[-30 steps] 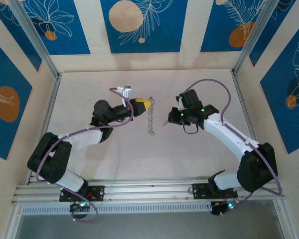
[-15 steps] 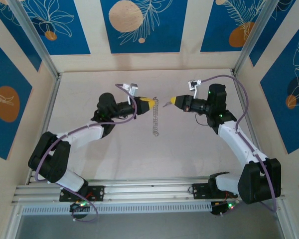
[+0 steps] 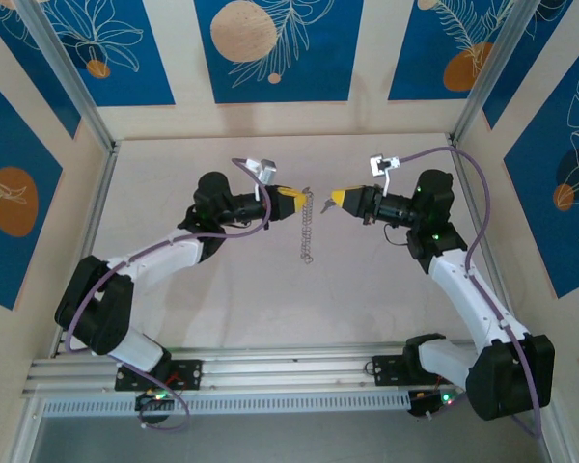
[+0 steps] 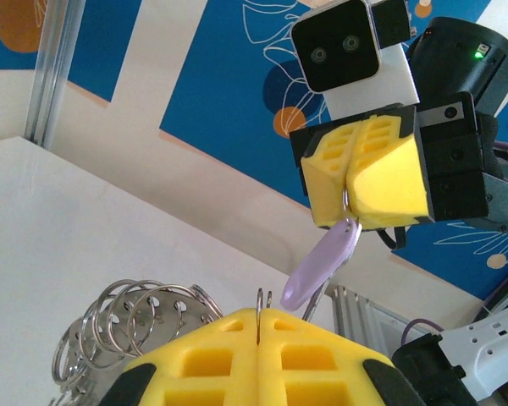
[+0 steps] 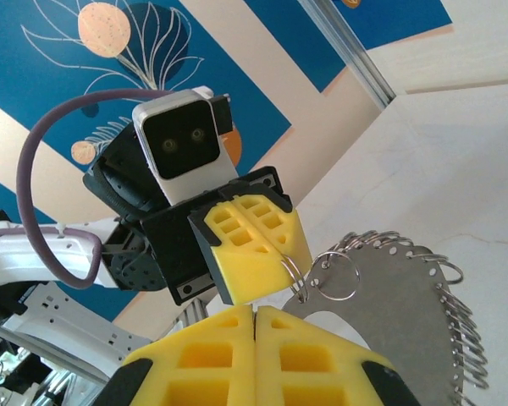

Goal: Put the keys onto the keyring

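Your left jaws clamp the keyring (image 3: 308,231), your right jaws pinch the key (image 4: 322,258) at its three o'clock; a slight misalignment could twist the tiny key loose.

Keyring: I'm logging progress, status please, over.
Left gripper shut on keyring, hanging. Right gripper shut on key. Tips close, mid-air; keyring and key between them.

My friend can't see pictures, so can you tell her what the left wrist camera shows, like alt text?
The right gripper faces the camera, shut, with the lilac key dangling from it against a blue patterned wall. Below, the left gripper is shut on the keyring, whose silver loops bunch beside it.
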Robot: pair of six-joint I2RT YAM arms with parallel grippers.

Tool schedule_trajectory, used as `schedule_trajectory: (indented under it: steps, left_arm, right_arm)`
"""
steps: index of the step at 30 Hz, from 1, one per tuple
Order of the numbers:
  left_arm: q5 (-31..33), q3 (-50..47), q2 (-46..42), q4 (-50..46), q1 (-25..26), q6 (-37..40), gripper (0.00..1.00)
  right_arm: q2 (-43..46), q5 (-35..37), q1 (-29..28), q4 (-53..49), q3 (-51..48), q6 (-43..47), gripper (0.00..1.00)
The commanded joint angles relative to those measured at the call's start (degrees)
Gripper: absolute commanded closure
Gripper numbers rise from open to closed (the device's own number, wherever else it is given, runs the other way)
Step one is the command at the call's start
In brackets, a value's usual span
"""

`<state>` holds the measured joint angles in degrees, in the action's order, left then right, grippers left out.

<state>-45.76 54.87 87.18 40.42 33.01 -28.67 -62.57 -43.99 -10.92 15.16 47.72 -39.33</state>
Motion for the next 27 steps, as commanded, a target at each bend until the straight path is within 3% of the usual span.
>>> schedule_trajectory:
  steps: [1,10,17,27]
  left_arm:
    - [-2.3,3.0,-0.5,-0.2,0.9,2.8,1.00]
    - [1.1,2.9,-3.0,-4.6,2.1,14.0,1.00]
    - [4.3,-1.3,-4.1,5.5,2.1,22.5,1.00]
    - [3.7,1.4,-3.9,2.3,2.1,27.1,1.00]
  right_arm:
    - [0.3,-1.3,-1.3,-2.5,0.7,2.7,1.00]
    - [1.2,-0.2,-1.4,-9.5,2.1,8.8,1.00]
    - [3.0,-0.9,0.7,-9.5,1.5,9.5,1.00]
    - [3.0,0.3,0.5,-6.8,2.7,9.4,1.00]
